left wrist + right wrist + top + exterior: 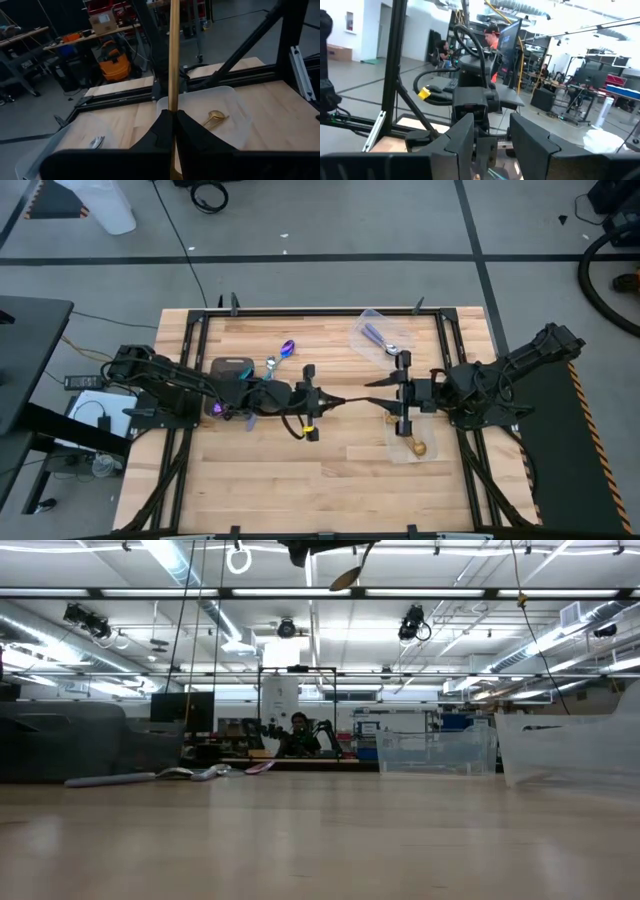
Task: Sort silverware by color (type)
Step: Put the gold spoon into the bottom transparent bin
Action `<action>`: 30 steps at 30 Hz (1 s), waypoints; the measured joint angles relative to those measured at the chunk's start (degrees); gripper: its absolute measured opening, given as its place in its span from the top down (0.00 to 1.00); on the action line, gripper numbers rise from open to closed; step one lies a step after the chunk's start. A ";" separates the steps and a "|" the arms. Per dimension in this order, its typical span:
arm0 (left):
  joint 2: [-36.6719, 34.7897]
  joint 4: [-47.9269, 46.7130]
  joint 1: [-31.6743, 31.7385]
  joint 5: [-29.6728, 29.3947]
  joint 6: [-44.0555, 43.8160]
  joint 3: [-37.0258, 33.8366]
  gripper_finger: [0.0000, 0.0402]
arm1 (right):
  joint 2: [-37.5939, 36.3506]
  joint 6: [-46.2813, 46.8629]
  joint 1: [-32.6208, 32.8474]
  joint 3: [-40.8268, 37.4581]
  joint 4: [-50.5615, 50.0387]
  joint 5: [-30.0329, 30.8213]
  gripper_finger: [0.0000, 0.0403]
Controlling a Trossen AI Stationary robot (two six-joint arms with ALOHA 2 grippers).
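Note:
My left gripper (342, 399) is over the middle of the table, shut on a gold spoon (173, 55). The spoon's bowl (347, 578) shows high above the tabletop in the low view. My right gripper (375, 394) faces it from the right, just short of it, and its fingers (462, 142) are open with nothing between them. Another gold spoon (415, 445) lies in a clear container (400, 452) near the right. A lilac-handled silver spoon (380, 338) lies in a far clear container (368, 318). Purple-blue spoons (288, 348) lie by the dark tray (230, 366). My left gripper pinches the gold spoon's handle (173, 102) between its two fingers. The fingers are about level, pointing toward the table's right, and lie across the handle. The handle sticks out on both sides of the fingers. The spoon is lifted clear of the table, with its bowl end lower.
A black frame rail (300, 311) runs around the wooden tabletop. Bare wood (300, 480) lies along the near side. A person (298, 732) sits beyond the table's far edge, and other people (492, 37) show in the room.

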 joint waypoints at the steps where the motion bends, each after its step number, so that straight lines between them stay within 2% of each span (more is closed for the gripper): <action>1: 0.00 0.05 0.00 0.00 0.00 0.00 0.96 | 0.00 0.16 0.00 0.00 -0.14 -0.48 0.66; 24: 0.01 11.32 0.24 0.99 2.20 0.00 0.96 | 0.04 -0.01 -0.64 0.00 -1.81 -0.96 0.66; 30: 0.13 15.62 1.02 0.94 2.19 0.02 0.96 | 2.84 0.12 -2.29 0.03 0.70 -0.96 0.66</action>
